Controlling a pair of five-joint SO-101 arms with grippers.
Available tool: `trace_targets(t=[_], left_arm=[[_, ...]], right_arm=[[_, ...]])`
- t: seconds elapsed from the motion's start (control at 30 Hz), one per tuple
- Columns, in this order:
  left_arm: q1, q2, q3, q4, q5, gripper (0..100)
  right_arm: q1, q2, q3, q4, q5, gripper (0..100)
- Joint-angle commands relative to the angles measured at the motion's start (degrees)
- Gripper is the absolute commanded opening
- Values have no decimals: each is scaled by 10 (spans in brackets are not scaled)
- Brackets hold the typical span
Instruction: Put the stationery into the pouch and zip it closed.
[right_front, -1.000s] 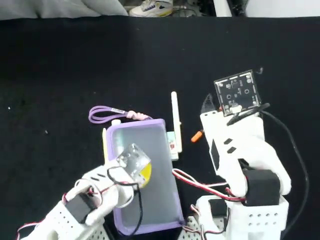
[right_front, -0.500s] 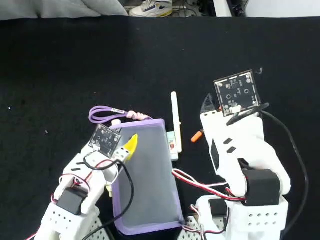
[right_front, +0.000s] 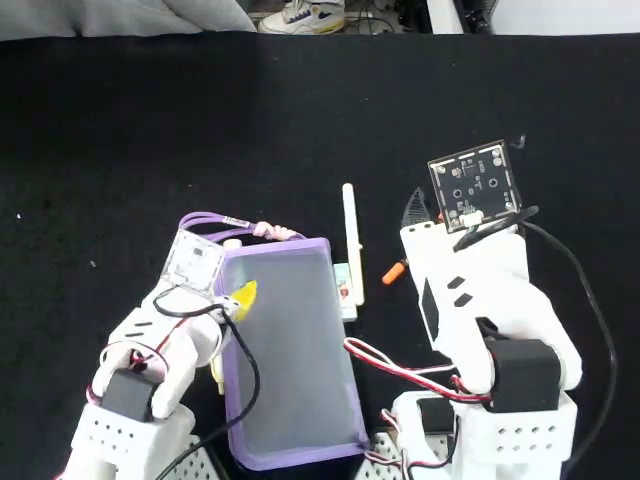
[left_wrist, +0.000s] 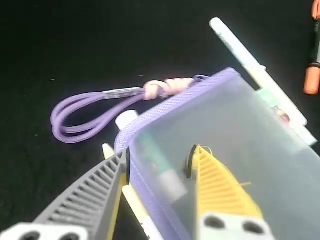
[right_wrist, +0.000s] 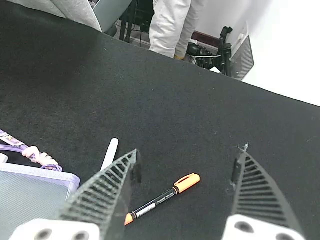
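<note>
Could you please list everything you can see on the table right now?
pouch: one, purple with a grey see-through face, middle of the table.
loop strap: one, purple, at the pouch's far end.
white pen: one, white, beside the pouch toward the right arm.
marker: one, black with an orange cap, under the right gripper.
green pen: one, green and white, seen through the pouch's face.
table: one, black.
left gripper: one, grey and yellow, open, astride the pouch's edge.
right gripper: one, grey, open.
</note>
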Motion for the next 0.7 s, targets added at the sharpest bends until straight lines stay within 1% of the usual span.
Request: trace_targets(t=[0.0,0.1,0.27,0.37,0.43,0.53,0.67], left_arm=[[8,142,-76,-25,-4,214],[9,262,-137,-33,8,214],[9,423,-230,-33,113,214],[9,500,-260,-33,149,214],[6,543,-275,-33,159,214],[-30,589,-297,-29,180,211],[-91,599,-306,-29,188,210]], right_arm=[[8,-2,-2,-10,-3,293],[8,-2,-2,-10,-3,293],[8,-2,9,-15,-3,293],[8,-2,11,-15,-1,293],[8,-2,11,-15,0,293],[8,-2,12,-15,0,293],[8,-2,13,-15,1,293]])
